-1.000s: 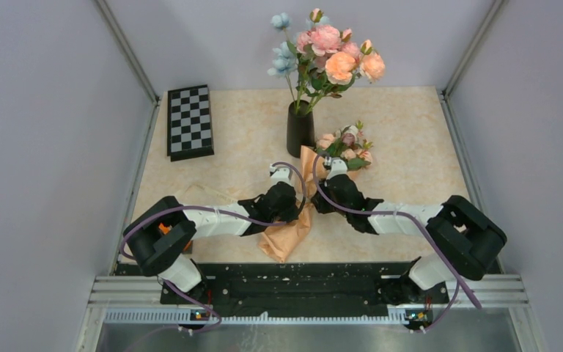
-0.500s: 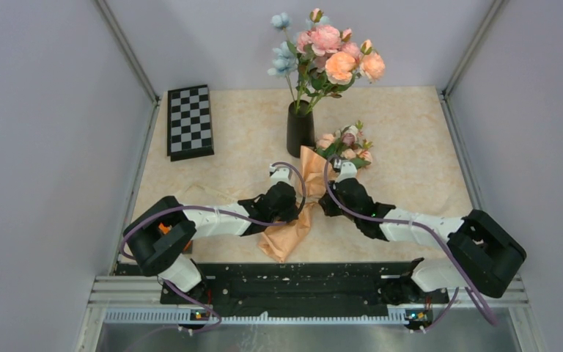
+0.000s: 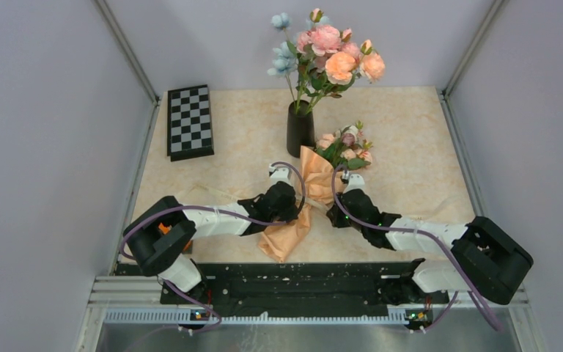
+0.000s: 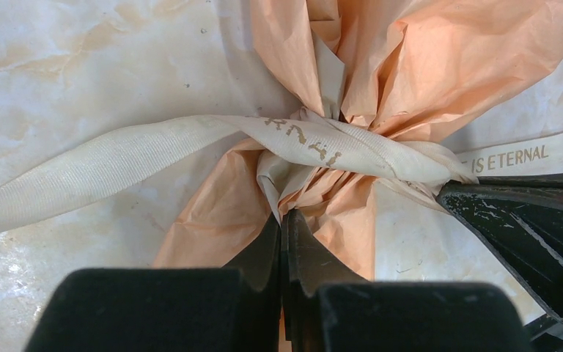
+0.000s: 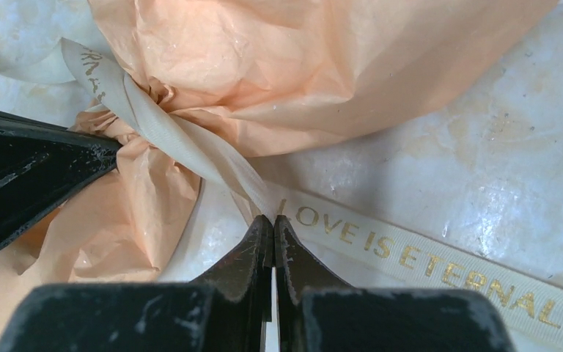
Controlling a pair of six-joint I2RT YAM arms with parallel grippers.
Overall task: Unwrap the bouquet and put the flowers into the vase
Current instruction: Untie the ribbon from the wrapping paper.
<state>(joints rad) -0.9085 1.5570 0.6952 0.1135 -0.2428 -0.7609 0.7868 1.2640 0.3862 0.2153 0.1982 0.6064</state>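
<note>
Jaws: left pinched shut on wrap [image 4: 212,220] just under ribbon [image 4: 117,158] knot; right pinched shut on ribbon tail. Bouquet [image 3: 315,172] lying on counter [image 3: 410,132], blooms beside vase [image 3: 300,132].

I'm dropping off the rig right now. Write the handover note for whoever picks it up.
Left gripper: shut on the bouquet, pinching its paper wrap just below the knot.
Right gripper: shut on the ribbon tail beside the knot.
The bouquet lies on the table by the vase, flowers pointing away from the arms. The vase already holds a taller bunch.
Done: both grips set.
Left: the knot is not yet undone. Pull the ribbon free, open the paper, move the flowers into the vase.
</note>
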